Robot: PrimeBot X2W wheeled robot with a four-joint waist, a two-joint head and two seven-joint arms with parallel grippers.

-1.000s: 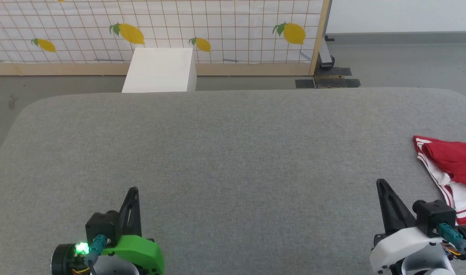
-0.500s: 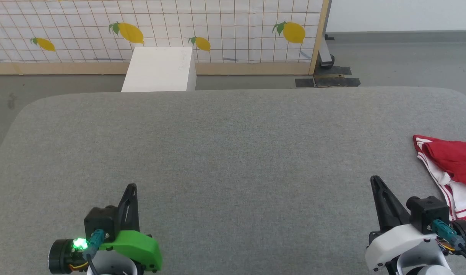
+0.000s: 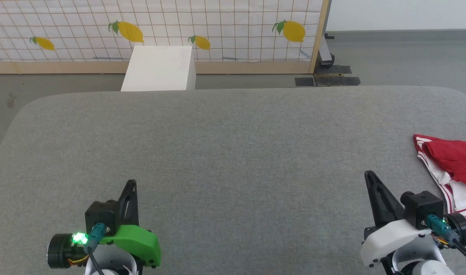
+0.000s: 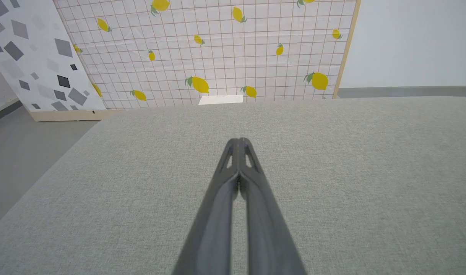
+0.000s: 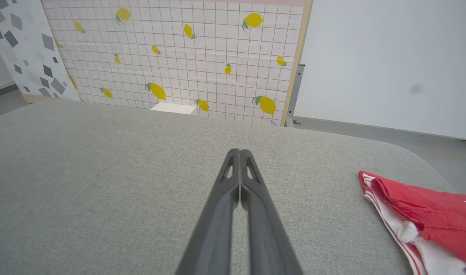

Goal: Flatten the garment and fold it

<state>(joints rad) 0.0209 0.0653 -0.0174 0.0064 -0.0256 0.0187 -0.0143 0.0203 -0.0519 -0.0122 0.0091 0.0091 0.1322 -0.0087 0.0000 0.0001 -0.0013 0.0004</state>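
Overhead, the head camera looks down on a wide tabletop (image 3: 233, 152) covered in plain grey fabric, with rounded far corners. The left gripper (image 3: 132, 184) sits at the lower left, mounted on a bright green housing with a small green light glowing beside it. The right gripper (image 3: 369, 175) sits at the lower right on a white housing. Each gripper has its two long dark fingers pressed together into a single point, holding nothing. Both point away from the robot across the fabric.

The garment (image 3: 452, 162) lies in a loosely folded bundle at the right edge of the tabletop, partly cut off by the frame. It is red, with white cloth and red-and-white striped trim showing underneath along its left side. It is near the right gripper, on that gripper's right, and the fingertips are clear of it. In the right wrist view the garment (image 5: 420, 217) rests on the fabric off to the right of the closed fingers (image 5: 252, 198), apart from them.

Beyond the tabletop a white box (image 3: 158, 68) stands on a grey floor (image 3: 389, 57). Behind it is a screen (image 3: 217, 26) printed with a white grid and yellow lemons, framed in pale wood. The left wrist view shows the left gripper (image 4: 238, 140) closed above the grey fabric. A white panel (image 4: 34, 57) scattered with grey shapes leans at the far left.
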